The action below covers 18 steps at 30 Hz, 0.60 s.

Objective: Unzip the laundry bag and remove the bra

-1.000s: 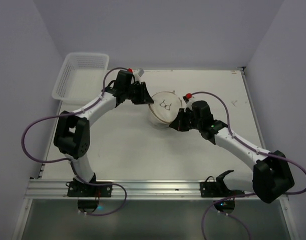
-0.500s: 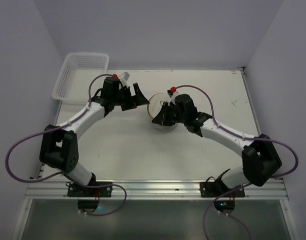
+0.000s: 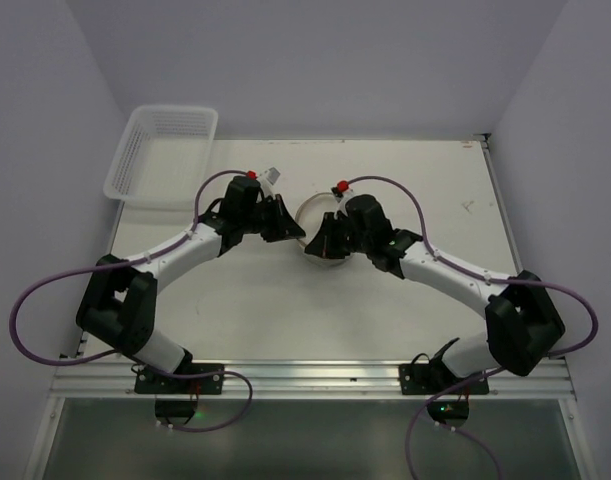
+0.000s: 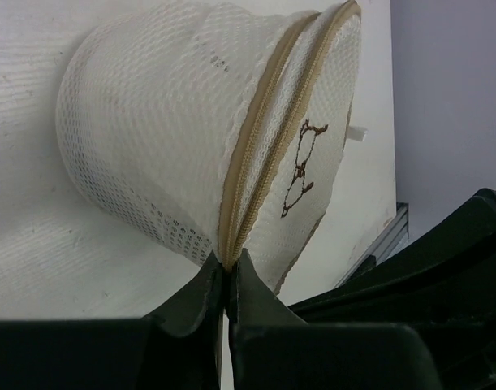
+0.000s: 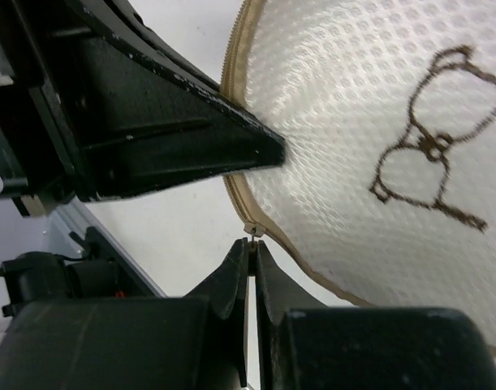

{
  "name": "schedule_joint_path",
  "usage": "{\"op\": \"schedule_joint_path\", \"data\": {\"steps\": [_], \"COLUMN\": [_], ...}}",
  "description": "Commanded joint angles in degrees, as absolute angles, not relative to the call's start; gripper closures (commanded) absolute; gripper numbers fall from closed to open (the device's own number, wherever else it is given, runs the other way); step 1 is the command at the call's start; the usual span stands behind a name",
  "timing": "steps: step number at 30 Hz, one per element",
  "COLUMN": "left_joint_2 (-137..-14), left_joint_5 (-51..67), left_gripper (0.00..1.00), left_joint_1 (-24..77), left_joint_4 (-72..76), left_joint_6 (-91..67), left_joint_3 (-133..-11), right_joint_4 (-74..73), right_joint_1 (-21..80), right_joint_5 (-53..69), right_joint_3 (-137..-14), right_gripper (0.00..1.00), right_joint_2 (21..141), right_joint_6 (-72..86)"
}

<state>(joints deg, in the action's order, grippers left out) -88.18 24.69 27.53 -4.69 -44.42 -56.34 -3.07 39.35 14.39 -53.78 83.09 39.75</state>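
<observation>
1. Centrally on the table (image 3: 415, 190), the bag (image 3: 313, 218) sat between the two grippers, well right of the basket (image 3: 160, 150) at the far left corner.
2. The left gripper (image 4: 228, 272) met the bag from the left, its fingers pressed together and pinching the fabric right at the zip (image 4: 268, 138).
3. In the left wrist view, the zip's tan tapes ran side by side around the rim of the flat top and looked open along the part that showed.
4. The right gripper (image 5: 252, 250) came from the right and near side, its fingers closed tight on the small metal pull (image 5: 252, 231) at the zip's edge.
5. One black finger of the left gripper lay against the rim just beside that pull.
6. A dark bra icon (image 5: 430, 150) showed on the mesh top.
7. Nothing inside the bag could be seen.
</observation>
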Motion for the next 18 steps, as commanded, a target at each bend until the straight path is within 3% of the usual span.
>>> {"op": "schedule_joint_path", "data": {"steps": [1, 10, 18], "left_joint_2": [-87.2, -85.5, -93.8], "left_joint_5": [21.8, 23.6, 29.2], "left_gripper": [1.0, 1.0, 0.98], "left_joint_1": [26.1, 22.2, 19.4], "left_joint_4": [-4.0, -9.0, -14.7], "left_joint_6": [-41.8, -36.5, -28.8], "left_joint_3": [-57.7, -57.7, -70.5], "right_joint_4": [-9.1, -16.3, -12.6], "right_joint_1": [38.5, 23.0, 23.2], "right_joint_5": [9.4, 7.9, 18.4], "right_joint_3": [-50.6, -41.5, -43.9], "right_gripper": [1.0, 1.0, 1.0], "right_joint_2": [75.5, 65.6, 67.9], "right_joint_6": [34.6, 27.9, 28.3]}}
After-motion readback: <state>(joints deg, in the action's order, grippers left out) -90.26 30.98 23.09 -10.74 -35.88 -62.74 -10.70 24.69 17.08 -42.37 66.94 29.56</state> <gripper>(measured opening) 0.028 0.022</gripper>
